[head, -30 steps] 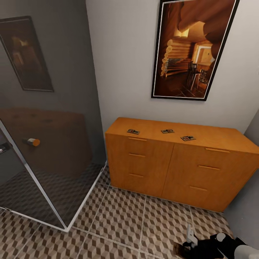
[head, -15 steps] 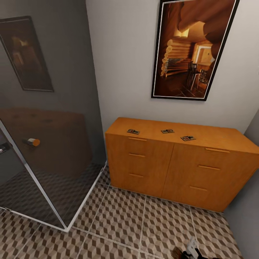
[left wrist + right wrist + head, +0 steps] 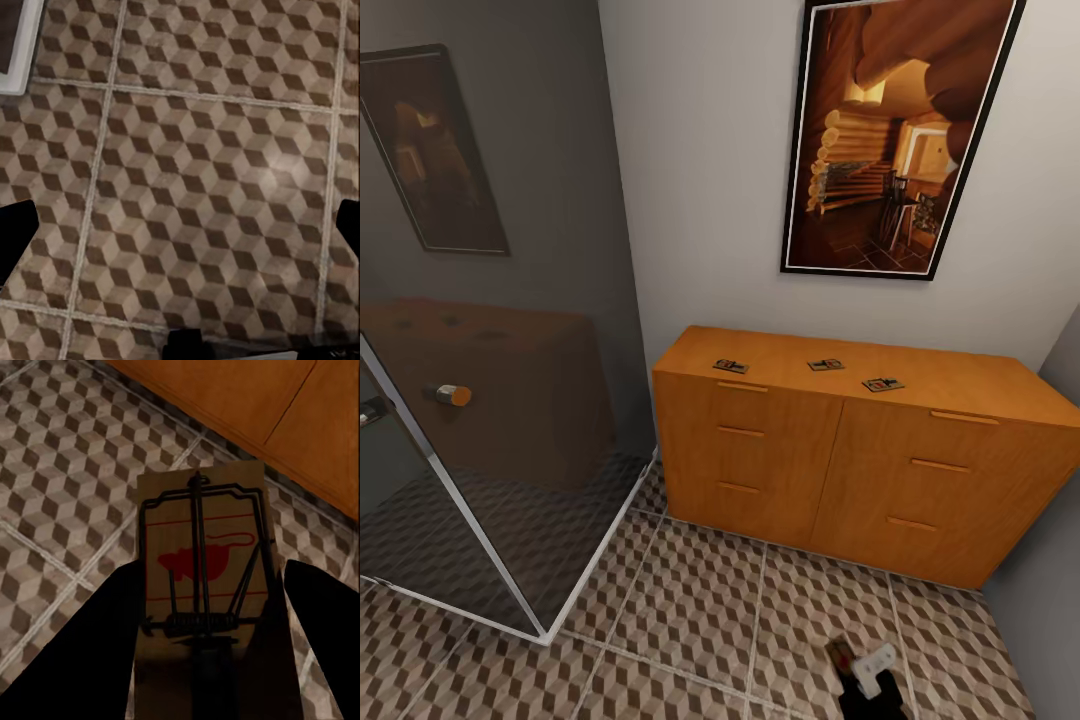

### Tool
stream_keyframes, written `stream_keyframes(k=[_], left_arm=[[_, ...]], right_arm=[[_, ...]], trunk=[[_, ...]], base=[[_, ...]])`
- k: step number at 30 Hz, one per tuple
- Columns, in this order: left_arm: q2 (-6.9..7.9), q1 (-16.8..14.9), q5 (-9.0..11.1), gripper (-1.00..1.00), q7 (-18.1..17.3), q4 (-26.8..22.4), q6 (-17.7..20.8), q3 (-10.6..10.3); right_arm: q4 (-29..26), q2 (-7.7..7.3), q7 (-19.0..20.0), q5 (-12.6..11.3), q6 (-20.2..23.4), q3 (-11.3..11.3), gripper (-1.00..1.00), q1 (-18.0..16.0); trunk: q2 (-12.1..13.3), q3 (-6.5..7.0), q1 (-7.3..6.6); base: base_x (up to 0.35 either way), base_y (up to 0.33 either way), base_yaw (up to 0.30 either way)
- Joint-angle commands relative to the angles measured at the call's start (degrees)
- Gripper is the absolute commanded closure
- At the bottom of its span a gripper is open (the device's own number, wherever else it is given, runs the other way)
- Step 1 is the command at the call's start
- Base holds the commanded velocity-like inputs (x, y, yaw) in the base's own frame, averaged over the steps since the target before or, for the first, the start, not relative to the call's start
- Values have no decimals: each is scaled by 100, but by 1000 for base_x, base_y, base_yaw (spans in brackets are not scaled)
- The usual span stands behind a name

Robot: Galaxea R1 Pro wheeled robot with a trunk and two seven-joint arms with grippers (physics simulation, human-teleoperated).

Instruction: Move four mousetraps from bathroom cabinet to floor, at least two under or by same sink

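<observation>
Floor (image 3: 700,610): open tile runs in front of the cabinet (image 3: 840,470), wide enough for an arm to pass.
Left side: a glass shower screen (image 3: 490,480) with a metal frame angles out and narrows the way.
Cabinet top: three mousetraps (image 3: 826,365) lie well apart, bare wood between them.
Above: a framed picture (image 3: 895,135) hangs flat on the wall behind the cabinet.
Right wall: grey, touching the cabinet's end.

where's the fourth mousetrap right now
It sits between the fingers of the right gripper: the held mousetrap hangs over the bathroom floor in front of the cabinet, whose top carries the other three mousetraps.
</observation>
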Motion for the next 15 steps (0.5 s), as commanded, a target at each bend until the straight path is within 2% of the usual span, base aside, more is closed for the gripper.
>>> stream_keyframes(k=[1,3,7,9,11,15], left_arm=[[-26,0,-4,-100,43,-160,142,-27],[-112,-9,-5,-100,42,-502,440,-26],[-302,-56,-10,-100,49,-1126,1133,-24],[-337,-89,-15,-100,60,-1277,1309,-24],[-375,-173,-20,-100,74,-1509,1595,-24],[-394,-280,-32,-100,90,-1775,1820,-21]], right_arm=[[3,7,-52,-31,-67,4,100,11],[3,32,-224,-165,-195,4,100,45],[3,139,-543,-758,-461,4,100,82],[3,162,-628,-945,-536,4,100,86],[3,201,-785,-1259,-678,4,100,90],[-4,245,-1026,-1513,-788,4,100,92]], trunk=[[-3,-5,0],[-3,-5,0],[-3,-5,0],[-3,-5,0],[-3,-5,0],[-3,-5,0]], base=[[0,0,0],[0,0,0],[0,0,0],[0,0,0],[0,0,0],[0,0,0]])
